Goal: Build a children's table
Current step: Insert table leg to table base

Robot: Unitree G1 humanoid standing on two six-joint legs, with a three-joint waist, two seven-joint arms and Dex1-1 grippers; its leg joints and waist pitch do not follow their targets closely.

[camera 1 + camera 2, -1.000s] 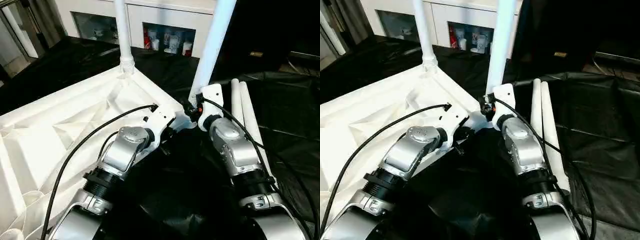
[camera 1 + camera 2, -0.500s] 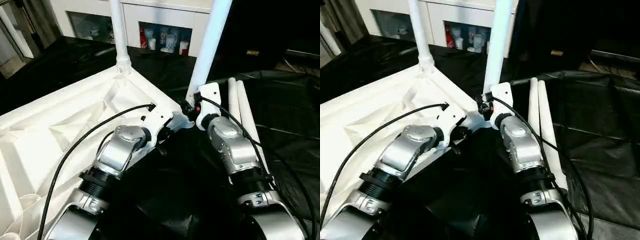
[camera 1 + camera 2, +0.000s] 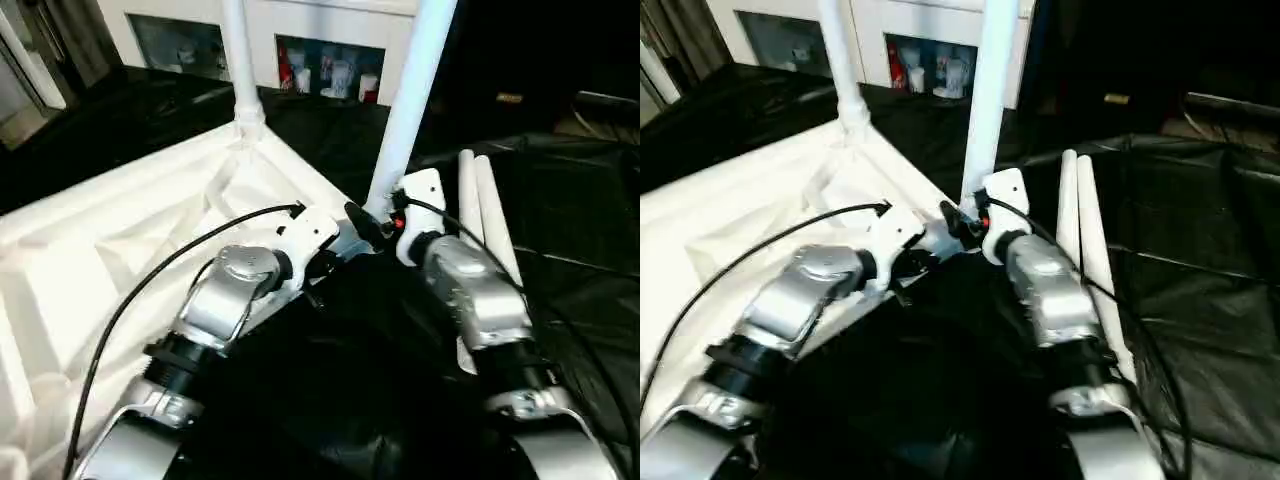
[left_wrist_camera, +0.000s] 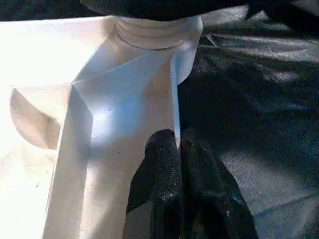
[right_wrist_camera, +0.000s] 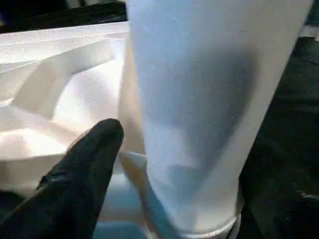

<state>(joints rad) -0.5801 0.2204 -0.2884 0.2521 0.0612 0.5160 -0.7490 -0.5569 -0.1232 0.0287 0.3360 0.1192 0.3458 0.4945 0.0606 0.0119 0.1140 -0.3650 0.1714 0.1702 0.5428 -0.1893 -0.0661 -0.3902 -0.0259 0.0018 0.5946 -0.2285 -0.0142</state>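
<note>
Left tool [image 4: 178,149] pinches the thin side wall of the tabletop [image 3: 110,240] right at its near corner, one black finger on each face of the rim, as the left wrist view makes plain. Right tool [image 3: 372,222] sits at the foot of the near leg [image 3: 408,100], which stands upright in that corner's socket; one black finger [image 5: 79,174] lies beside the tube, but its partner is hidden, but this tool is partly spread and opening, not clamped on the leg. The tabletop lies upside down on the black-draped counter [image 3: 560,230], ribs up, with a far leg [image 3: 240,70] already standing in the next corner and two spare legs [image 3: 1080,230] lying side by side on the cloth near the right forearm. Judging from this, the near leg may not be fully seated, and a sideways push from the right arm could lever it crooked in the socket or pop it out. The left grip holds only a narrow edge, so it could slip off and let the whole top slide on the cloth. Head views give the layout, both standing legs and the spares; the left wrist view alone shows the pinch on the rim and the socket collar, while the right wrist view shows the tube's base meeting the socket up close
</note>
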